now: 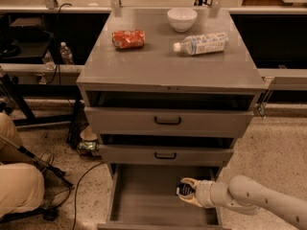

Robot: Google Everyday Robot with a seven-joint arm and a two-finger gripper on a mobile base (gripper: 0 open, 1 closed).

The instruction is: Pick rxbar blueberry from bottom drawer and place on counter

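The bottom drawer (144,205) stands pulled open at the foot of the grey cabinet, plain grey inside. My gripper (186,190) reaches in from the lower right and is shut on the rxbar blueberry (183,188), a small dark wrapper with white print, held at the right side of the drawer, well above its floor. The counter (158,61) is the flat grey cabinet top far above the gripper.
On the counter lie a crushed red-orange can (128,39), a white bowl (182,18) and a water bottle (201,43) on its side. Two shallower drawers with black handles (167,121) sit slightly open above. A person's legs (17,186) and cables are on the floor at left.
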